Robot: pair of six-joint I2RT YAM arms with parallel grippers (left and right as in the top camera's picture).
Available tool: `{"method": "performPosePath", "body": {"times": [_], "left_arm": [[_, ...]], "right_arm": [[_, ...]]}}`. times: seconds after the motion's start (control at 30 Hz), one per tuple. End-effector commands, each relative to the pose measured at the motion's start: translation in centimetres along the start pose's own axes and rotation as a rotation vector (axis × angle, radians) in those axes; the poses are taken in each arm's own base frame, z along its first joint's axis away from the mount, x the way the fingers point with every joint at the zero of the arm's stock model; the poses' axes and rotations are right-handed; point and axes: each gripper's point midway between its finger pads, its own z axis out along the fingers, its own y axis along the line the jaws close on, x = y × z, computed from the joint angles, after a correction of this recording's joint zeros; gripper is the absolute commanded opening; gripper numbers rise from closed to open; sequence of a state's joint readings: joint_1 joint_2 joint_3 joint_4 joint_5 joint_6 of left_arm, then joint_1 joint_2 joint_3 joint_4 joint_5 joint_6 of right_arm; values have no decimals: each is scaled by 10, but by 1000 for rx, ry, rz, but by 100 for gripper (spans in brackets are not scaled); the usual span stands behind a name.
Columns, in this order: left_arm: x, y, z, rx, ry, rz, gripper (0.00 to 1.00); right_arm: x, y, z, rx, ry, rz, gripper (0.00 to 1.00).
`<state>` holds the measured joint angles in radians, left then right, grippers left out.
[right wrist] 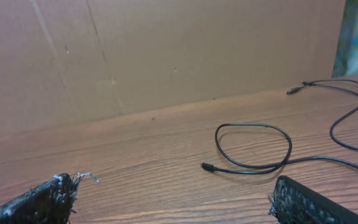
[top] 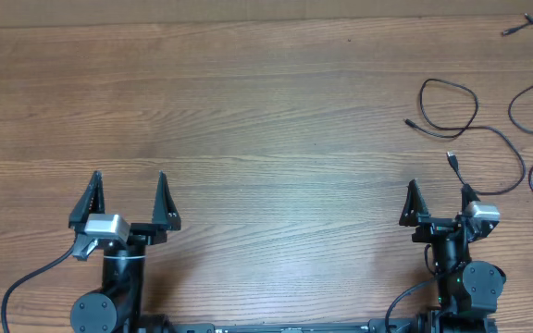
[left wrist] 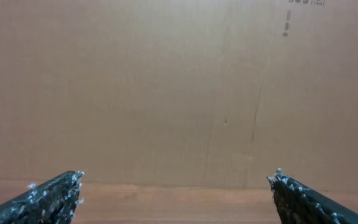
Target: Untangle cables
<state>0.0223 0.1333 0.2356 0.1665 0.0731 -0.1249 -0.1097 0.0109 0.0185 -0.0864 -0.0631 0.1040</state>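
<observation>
Overhead: fixed high above, looks straight down on counter (top: 266, 120); cardboard wall (top: 248, 9) along top edge.
Left wrist: high over counter, faces level toward wall; left fingers (left wrist: 51, 196) in bottom corners.
Right wrist: low, pitched slightly down, faces wall and counter's right part; right fingers (right wrist: 39, 202) in bottom corners.
Shared by right wrist and overhead: looped cable (right wrist: 253, 124), counter, wall.

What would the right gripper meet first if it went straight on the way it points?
Either the looped cable lying just ahead of the open right gripper, slightly right of centre, or, if it passes above that, the cardboard wall. Exact height is unclear.
</observation>
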Motion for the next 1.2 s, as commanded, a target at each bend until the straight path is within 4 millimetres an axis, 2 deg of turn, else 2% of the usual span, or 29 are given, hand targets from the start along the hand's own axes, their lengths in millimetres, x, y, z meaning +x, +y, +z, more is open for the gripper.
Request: {"method": "performPosePath", "body": {"times": [0.0, 0.3, 0.5, 0.6, 0.73, 0.8, 0.97, 1.17], "left_arm": [[2, 5, -3, -20, -17, -26, 100], [33, 8, -11, -19, -18, -26, 99], [42, 9, -11, -26, 0, -28, 99], [54, 22, -12, -95, 40, -88, 100], [78, 55, -19, -298, 69, -326, 100], [90, 61, -22, -337, 83, -371, 100], [105, 61, -24, -340, 131, -331, 100], [106, 32, -17, -136, 198, 6, 100]], "right_arm": [[2, -1, 0, 4, -4, 2, 100], [2, -1, 0, 4, -4, 2, 100], [2, -1, 0, 4, -4, 2, 100], [2, -1, 0, 4, -4, 2, 100], [2, -1, 0, 4, -4, 2, 100], [2, -1, 0, 4, -4, 2, 100], [2, -1, 0, 4, -4, 2, 100], [2, -1, 0, 4, -4, 2, 100]]}}
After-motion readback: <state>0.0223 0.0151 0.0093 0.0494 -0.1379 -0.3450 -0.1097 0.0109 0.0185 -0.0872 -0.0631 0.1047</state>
